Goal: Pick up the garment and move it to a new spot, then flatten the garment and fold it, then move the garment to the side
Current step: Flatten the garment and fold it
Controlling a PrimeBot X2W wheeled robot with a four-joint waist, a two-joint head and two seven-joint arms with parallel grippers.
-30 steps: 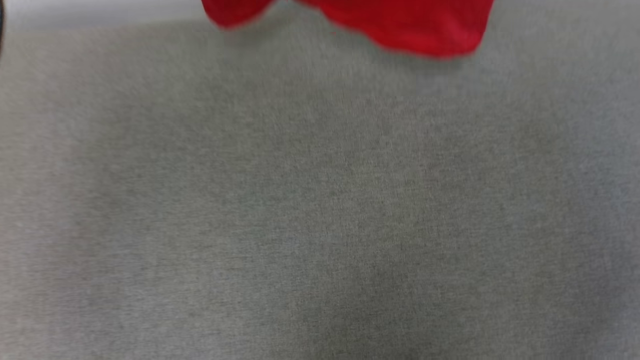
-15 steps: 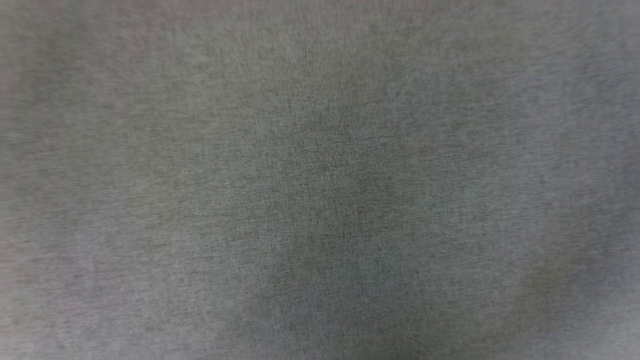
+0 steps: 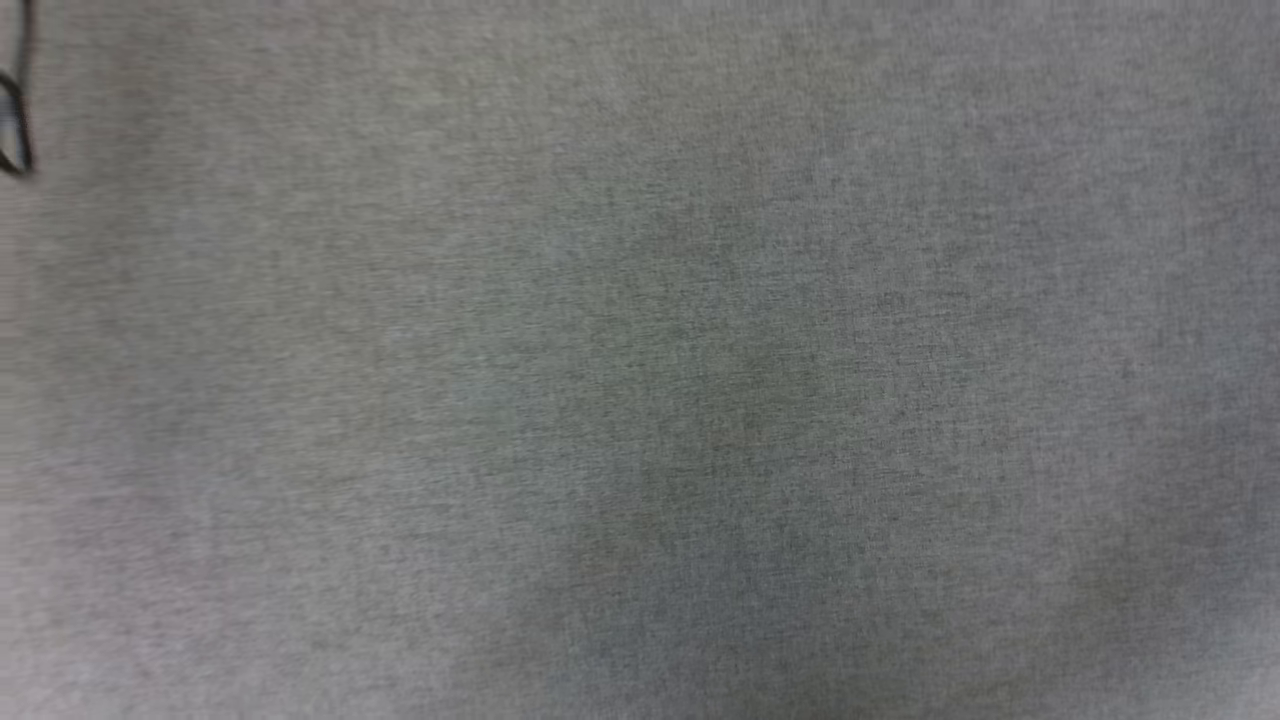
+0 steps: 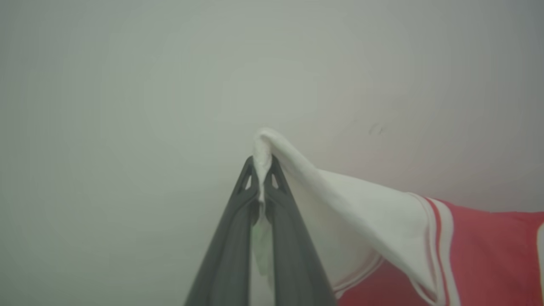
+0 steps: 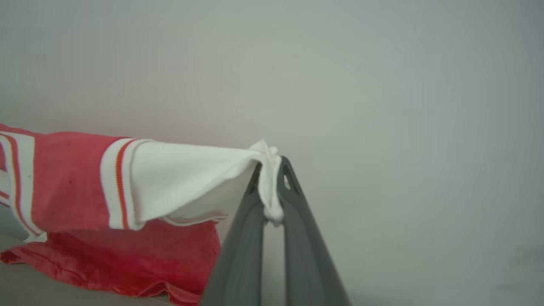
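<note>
Grey fabric desk (image 3: 640,360) lies below. The garment (image 5: 68,178) hangs stretched sleeve to sleeve, its long axis between the tools: toward 4 o'clock from the left tool (image 4: 262,163), toward 9 o'clock from the right tool (image 5: 272,165). Each tool is clamped on a white sleeve tip.

bare workspace: grey cloth surface (image 3: 640,360), pale wall (image 4: 127,76)
</note>
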